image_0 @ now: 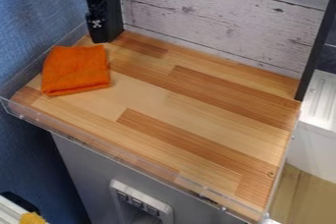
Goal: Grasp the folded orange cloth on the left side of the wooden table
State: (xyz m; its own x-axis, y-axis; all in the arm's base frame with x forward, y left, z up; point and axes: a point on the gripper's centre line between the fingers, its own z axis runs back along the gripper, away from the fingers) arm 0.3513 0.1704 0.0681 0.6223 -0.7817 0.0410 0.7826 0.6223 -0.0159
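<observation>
The black gripper (98,27) is up at the top left of the view, near the back of the wooden bench (190,100). I can't tell if it is open or closed, or if it has anything in it. The orange cloth (75,70) is just beside it, on the left part of the bench. The cloth is folded and lies flat. The two don't touch. A clear rim (118,158) runs along the front of the bench. A wall of pale boards (216,21) is at the back, with a black post (317,43) at its right end. The wall on the left (36,16) is blue.
</observation>
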